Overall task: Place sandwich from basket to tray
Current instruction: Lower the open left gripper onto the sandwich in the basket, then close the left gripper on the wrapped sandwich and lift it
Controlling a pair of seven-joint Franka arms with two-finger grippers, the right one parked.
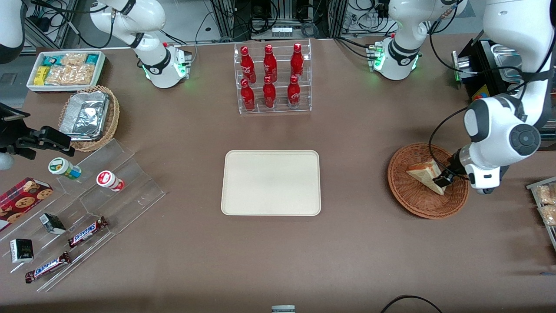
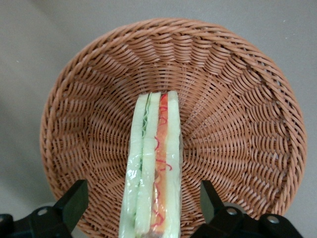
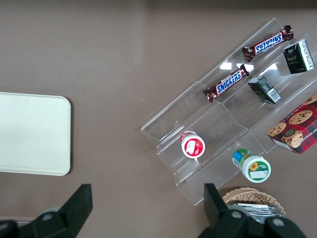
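Sandwich stood on edge in the basket, its long axis running between the gripper's wide-open, empty fingers.

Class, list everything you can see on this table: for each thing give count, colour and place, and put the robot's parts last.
sandwich: one, pale, in basket
basket: one, reddish-brown, toward the working arm's end
tray: one, cream, mid-table
bottles: six, red, in clear rack
foil trays: silver, in tan basket
snack bin: one, white
Snickers bars: two, brown, on clear stand
cups: two, on stand
cookie box: one, red
gripper: black, open astride the sandwich
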